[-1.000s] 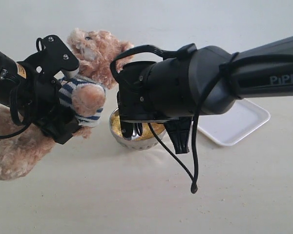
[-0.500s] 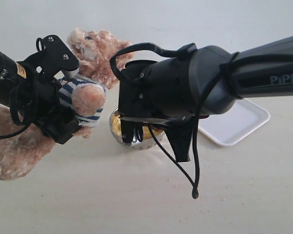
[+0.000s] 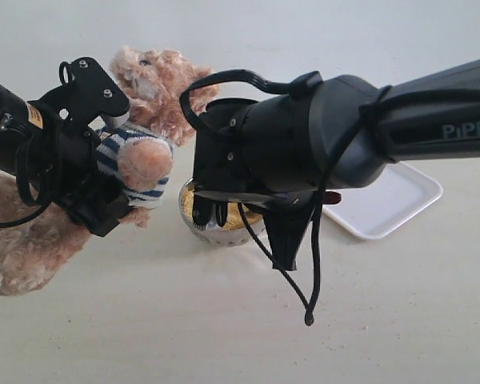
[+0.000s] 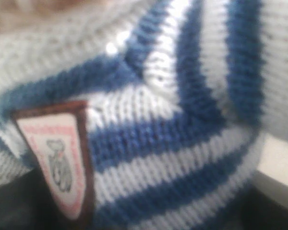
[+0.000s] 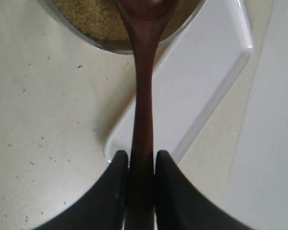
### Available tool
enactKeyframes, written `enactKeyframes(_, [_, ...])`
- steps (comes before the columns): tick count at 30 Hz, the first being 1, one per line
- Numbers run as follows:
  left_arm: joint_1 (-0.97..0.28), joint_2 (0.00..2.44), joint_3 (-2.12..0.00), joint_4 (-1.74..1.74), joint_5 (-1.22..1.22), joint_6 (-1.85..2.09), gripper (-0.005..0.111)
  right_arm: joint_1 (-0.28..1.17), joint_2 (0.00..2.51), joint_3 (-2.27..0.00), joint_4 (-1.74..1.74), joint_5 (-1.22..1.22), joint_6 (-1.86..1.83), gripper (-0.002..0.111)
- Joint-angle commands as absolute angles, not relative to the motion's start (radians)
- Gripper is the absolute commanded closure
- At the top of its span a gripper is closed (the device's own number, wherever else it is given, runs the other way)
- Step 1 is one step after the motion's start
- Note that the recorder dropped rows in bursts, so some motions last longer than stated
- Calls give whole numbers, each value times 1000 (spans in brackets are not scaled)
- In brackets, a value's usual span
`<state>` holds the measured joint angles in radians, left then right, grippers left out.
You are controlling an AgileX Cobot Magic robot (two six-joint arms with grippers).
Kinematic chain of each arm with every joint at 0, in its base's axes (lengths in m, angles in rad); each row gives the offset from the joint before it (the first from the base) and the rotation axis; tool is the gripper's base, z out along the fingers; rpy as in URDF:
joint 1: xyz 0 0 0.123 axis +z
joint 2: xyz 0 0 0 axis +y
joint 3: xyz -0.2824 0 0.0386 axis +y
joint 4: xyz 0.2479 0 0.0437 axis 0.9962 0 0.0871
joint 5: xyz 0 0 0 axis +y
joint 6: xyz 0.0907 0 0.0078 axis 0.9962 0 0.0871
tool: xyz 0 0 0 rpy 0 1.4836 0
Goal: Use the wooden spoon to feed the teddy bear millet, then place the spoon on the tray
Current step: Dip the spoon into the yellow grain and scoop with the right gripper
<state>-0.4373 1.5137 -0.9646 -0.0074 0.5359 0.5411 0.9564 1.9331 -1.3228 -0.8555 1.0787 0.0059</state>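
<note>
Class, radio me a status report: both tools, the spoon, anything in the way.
Left tool shut on teddy bear. Right tool shut on wooden spoon handle, head over millet in steel bowl. Black cable dangling under right arm, near bowl.

Soft, even light fills the exterior view. The pale bench [image 3: 144,320] is bright, nearly washed out, with only faint diffuse shadow beneath the small shiny steel bowl [image 3: 228,235]. The left wrist view is blurred throughout, too close to the fluffy light-brown plush bear [image 4: 182,120] in its striped shirt. In the right wrist view the slim dark reddish-brown wooden spoon [image 5: 143,110] is crisp, while the flat white plastic tray [image 5: 206,62] glares.
</note>
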Motion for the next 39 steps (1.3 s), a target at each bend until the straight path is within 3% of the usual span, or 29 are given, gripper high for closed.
enactKeyframes(1, [-442,1502,-971,-18,512,543,102,949,1927,-1327,-845,1078,48,108])
enactKeyframes(17, [-442,1502,-971,-18,512,543,102,947,1800,-1327,-537,1048,131,108])
enactKeyframes(39, [-442,1502,-971,-18,512,543,102,947,1623,-1299,-423,1076,141,108])
